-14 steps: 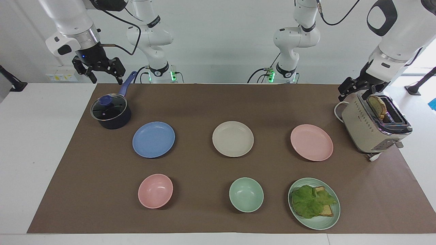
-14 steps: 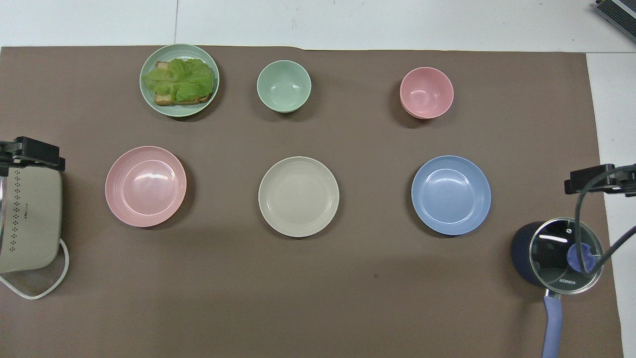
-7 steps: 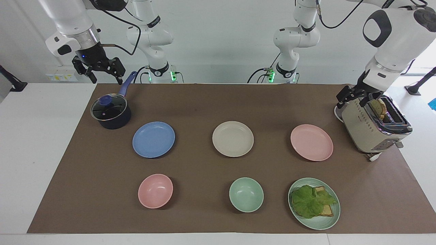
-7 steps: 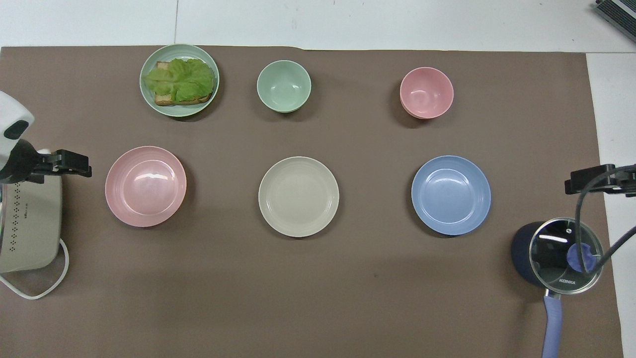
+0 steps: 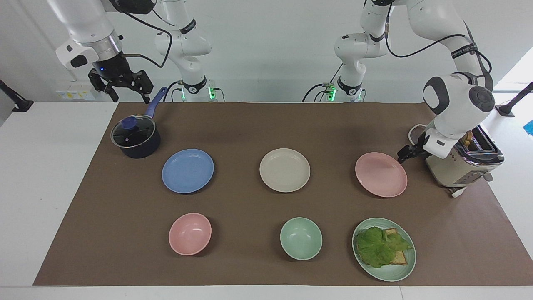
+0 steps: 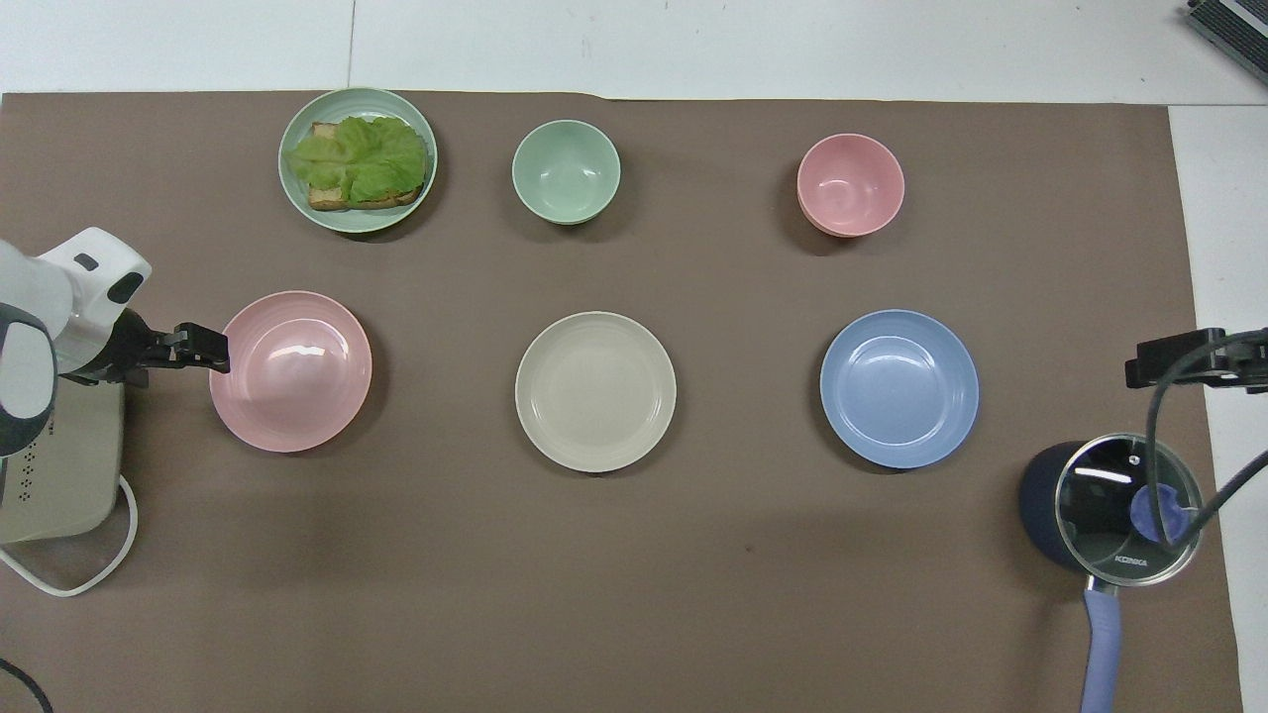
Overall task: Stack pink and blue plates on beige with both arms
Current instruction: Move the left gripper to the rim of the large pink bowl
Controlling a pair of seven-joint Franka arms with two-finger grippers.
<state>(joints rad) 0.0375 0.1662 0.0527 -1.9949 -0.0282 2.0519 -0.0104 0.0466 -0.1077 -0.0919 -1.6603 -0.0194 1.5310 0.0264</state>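
Note:
Three equal plates lie in a row on the brown mat: the blue plate [image 5: 188, 171] [image 6: 898, 388] toward the right arm's end, the beige plate [image 5: 285, 170] [image 6: 595, 391] in the middle, and the pink plate [image 5: 381, 175] [image 6: 290, 371] toward the left arm's end. My left gripper [image 5: 406, 153] [image 6: 203, 347] is low at the pink plate's rim, on the toaster's side, open and holding nothing; I cannot tell if it touches the rim. My right gripper [image 5: 125, 89] [image 6: 1169, 361] waits, raised and open, near the pot.
A dark pot with a glass lid [image 5: 135, 137] sits beside the blue plate. A cream toaster [image 5: 460, 162] stands beside the pink plate. Farther from the robots are a pink bowl [image 5: 190, 233], a mint bowl [image 5: 300, 238] and a mint plate of lettuce and toast [image 5: 384, 249].
My left arm has swung down from above the toaster toward the pink plate's rim. The right arm and all the dishes have stayed put.

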